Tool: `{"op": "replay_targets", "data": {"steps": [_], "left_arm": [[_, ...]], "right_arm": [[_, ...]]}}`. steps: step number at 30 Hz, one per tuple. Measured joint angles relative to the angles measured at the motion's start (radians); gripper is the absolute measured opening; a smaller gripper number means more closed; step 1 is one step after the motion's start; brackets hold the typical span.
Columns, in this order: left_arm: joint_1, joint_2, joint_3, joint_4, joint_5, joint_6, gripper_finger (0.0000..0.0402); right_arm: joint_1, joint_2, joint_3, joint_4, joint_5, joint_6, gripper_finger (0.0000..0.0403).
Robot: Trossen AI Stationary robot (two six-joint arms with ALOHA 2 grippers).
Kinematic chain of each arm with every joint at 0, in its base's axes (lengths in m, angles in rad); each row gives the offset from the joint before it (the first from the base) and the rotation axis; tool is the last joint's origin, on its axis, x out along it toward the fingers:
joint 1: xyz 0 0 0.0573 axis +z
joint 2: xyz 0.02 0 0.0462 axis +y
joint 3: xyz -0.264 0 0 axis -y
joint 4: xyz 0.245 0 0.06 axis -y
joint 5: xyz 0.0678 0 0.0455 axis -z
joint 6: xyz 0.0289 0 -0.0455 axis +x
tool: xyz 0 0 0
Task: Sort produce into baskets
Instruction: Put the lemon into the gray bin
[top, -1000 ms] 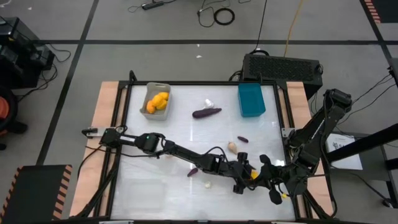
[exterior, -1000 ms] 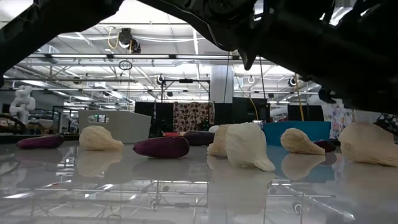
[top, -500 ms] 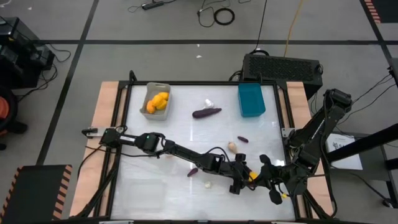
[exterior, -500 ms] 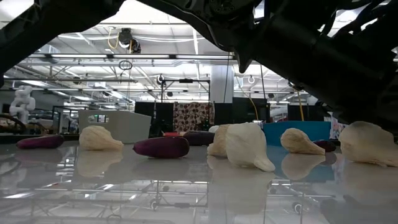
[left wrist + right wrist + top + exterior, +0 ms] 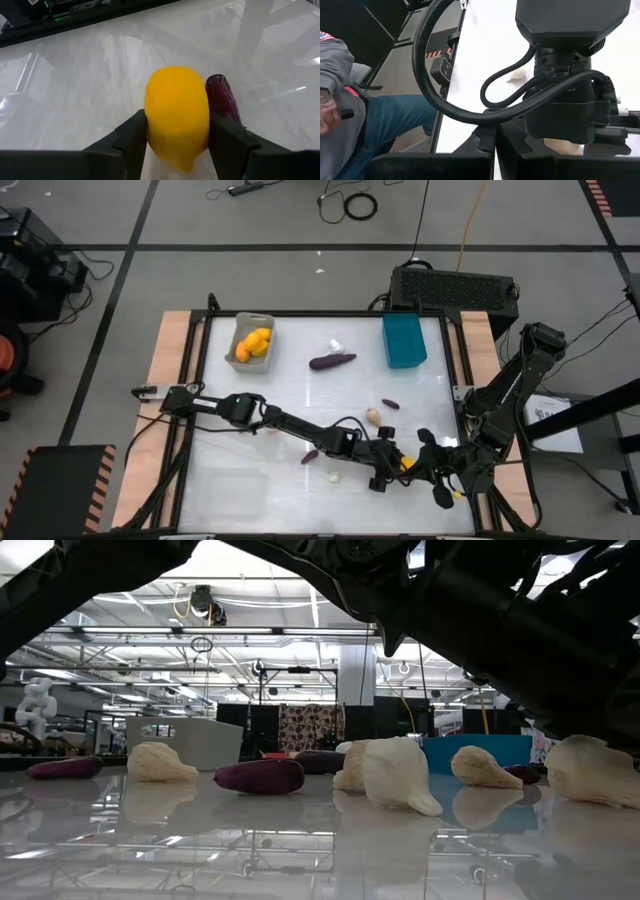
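Far back to the left of the left claw [image 5: 388,465] stands the grey basket [image 5: 250,341], already holding orange fruit, the likely home for the yellow-orange fruit [image 5: 176,114] now pinched between the claw's two fingers [image 5: 134,137], jaws part-closed against its sides low over the white counter [image 5: 250,470]. A purple eggplant piece [image 5: 223,96] lies just beside the fruit, long axis pointing away from the claw, untouched. A larger eggplant [image 5: 332,361] and the teal basket [image 5: 404,340] sit well beyond. Immediately to the claw's right, the right claw [image 5: 432,462] waits fully closed and empty, so the carry falls to the left arm.
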Motion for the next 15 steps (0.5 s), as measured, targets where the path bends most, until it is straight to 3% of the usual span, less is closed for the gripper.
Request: {"op": "replay_targets", "data": {"steps": [9, 12, 15], "left_arm": [[0.000, -0.129, -0.002, -0.083, -0.035, 0.002, 0.0175], [0.002, -0.194, -0.002, -0.199, -0.055, 0.013, 0.0174], [0.006, -0.261, -0.002, -0.371, -0.144, 0.059, 0.0174]], "right_arm": [[0.000, 0.000, 0.000, 0.014, 0.001, 0.000, 0.0000], [0.000, 0.000, 0.000, 0.017, 0.001, -0.001, 0.0000], [0.000, 0.000, 0.000, 0.016, 0.001, -0.008, 0.0000]]}}
